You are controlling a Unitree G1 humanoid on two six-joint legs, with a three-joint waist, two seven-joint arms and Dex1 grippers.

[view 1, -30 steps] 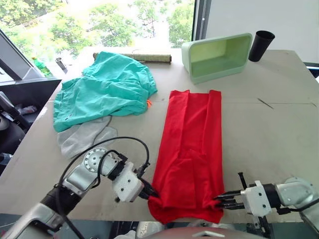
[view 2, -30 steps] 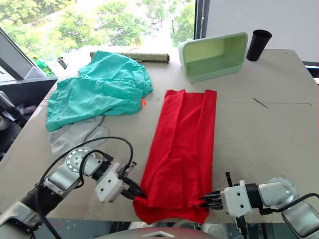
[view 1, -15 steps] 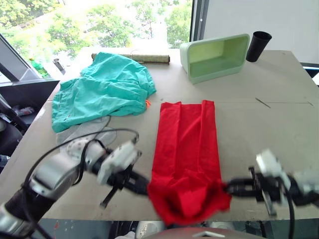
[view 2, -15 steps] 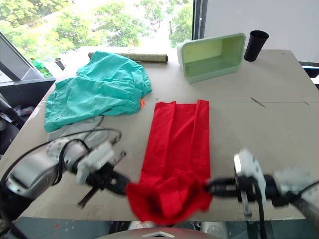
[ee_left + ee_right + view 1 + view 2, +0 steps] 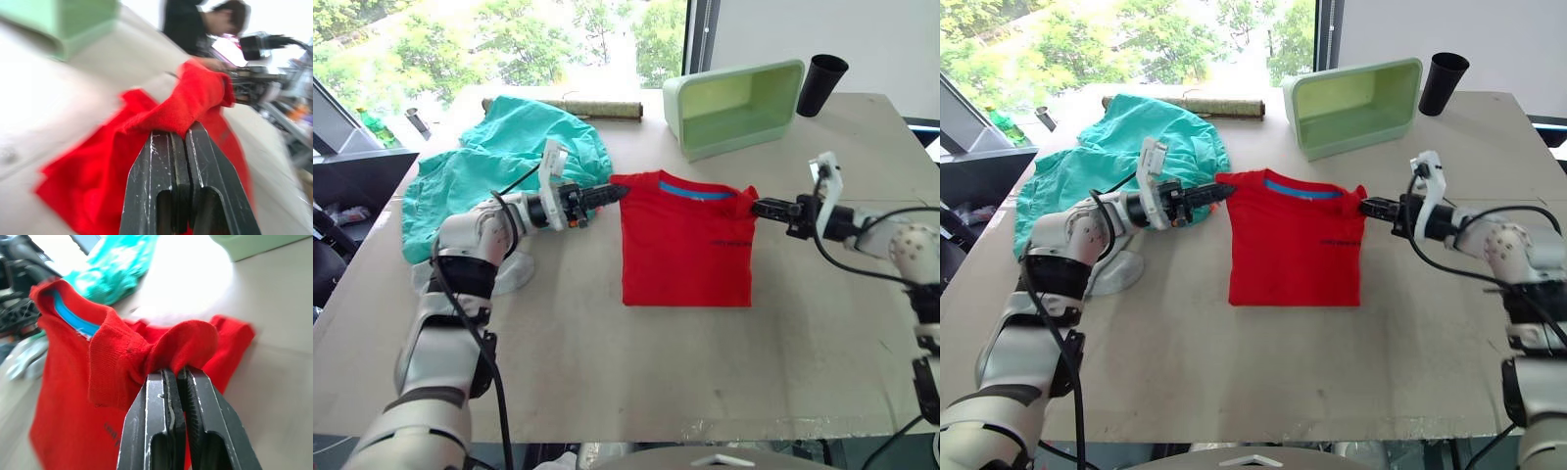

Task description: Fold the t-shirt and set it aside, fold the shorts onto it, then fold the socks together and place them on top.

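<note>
Red t-shirt (image 5: pixel 685 240) with blue collar label, teal shorts (image 5: pixel 489 166), pale green bin (image 5: pixel 736 106).

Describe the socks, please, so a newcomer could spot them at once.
Start at the pale green bin at the table's far edge, then go to the teal shorts on the robot's left. The socks lie at their near edge: small and light grey, unlike the teal shorts and red t-shirt.

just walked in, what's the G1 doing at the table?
It's folding laundry. Both grippers are pinched on the far corners of the t-shirt: left gripper on one corner, right gripper on the other. The shirt lies doubled over into a rough square, blue collar label on top. The shorts sit in a heap beside it, over the socks, both unfolded.
</note>
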